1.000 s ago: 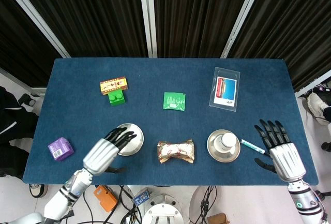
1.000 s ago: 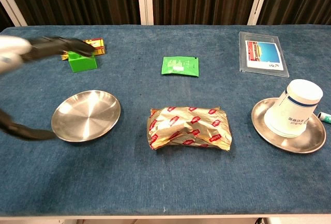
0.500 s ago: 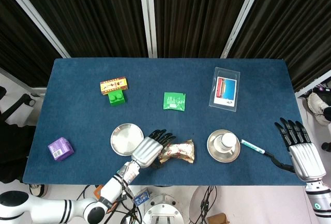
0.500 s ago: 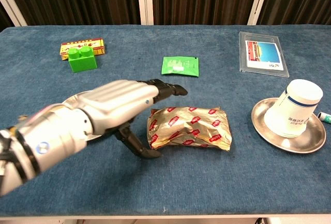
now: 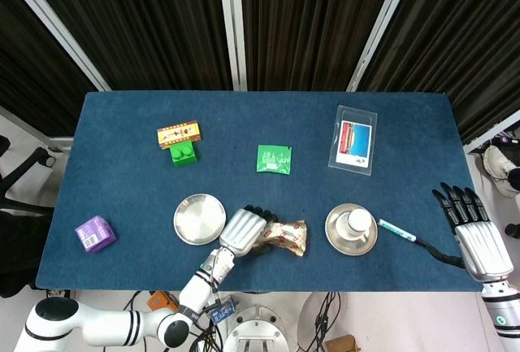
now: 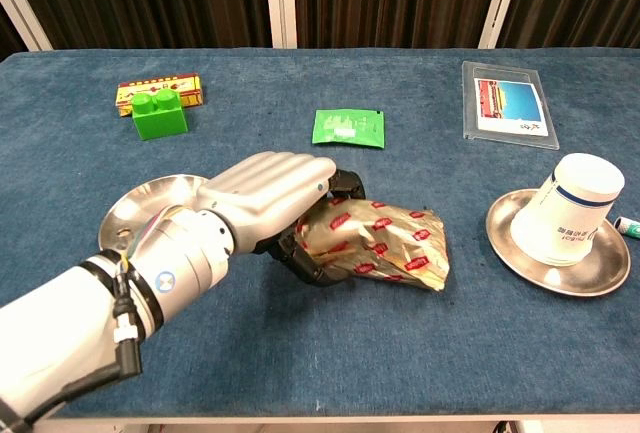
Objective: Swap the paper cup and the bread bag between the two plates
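left hand [image 6: 268, 193]: fingers wrapped over the left end of the bread bag [image 6: 385, 243], thumb under it — clamped on the bag; seen in head view too [image 5: 242, 230]
bread bag: gold wrapper with red marks, on the bench [image 5: 122, 136] between the two plates, left end lifted and tilted in the grip, right end looks down on the cloth
left plate [image 6: 135, 211]: steel, bare, just left of the holding hand, partly hidden by the forearm in chest view
paper cup [image 6: 572, 208]: white, upside down, leaning, on the right plate [image 6: 600, 271]
right hand [image 5: 476, 234]: at the right bench edge, fingers straight and apart, holding nothing; head view only
pen [image 5: 397, 230]: teal-white, lying between right plate and right hand, touching neither plate nor palm as far as can be told
green packet [image 5: 274, 158]: flat, mid-bench, behind the bag
green block [image 6: 158, 116]: far left, touching the yellow-red box [image 6: 160, 88] just behind it
card in clear sleeve [image 6: 507, 101]: far right, flat
purple box [image 5: 95, 233]: near left corner — head view only
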